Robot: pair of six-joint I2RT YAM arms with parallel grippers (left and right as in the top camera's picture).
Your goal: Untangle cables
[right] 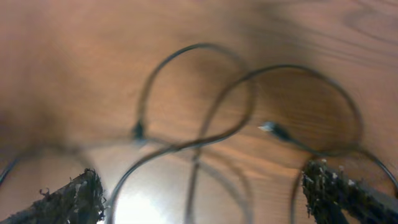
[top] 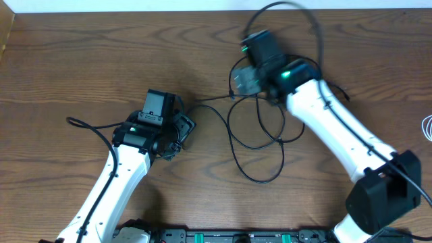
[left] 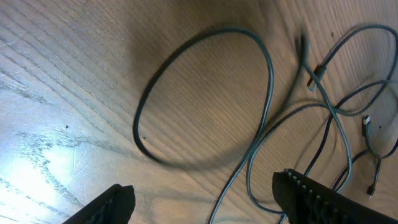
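Thin black cables (top: 263,181) lie in overlapping loops on the wooden table between the two arms. My left gripper (top: 181,129) sits just left of the tangle, open; in the left wrist view (left: 202,200) a cable strand (left: 231,183) runs on the table between its fingers (left: 311,193), and a big loop (left: 205,93) and small plug ends (left: 313,76) lie ahead. My right gripper (top: 243,79) hovers over the top of the tangle, open wide (right: 202,196), with crossing loops (right: 199,99) and a plug (right: 272,129) below it, nothing gripped.
A bit of white cable (top: 428,127) shows at the table's right edge. Thicker black wire arcs above the right arm (top: 307,17). The table's back edge (top: 135,12) runs along the top.
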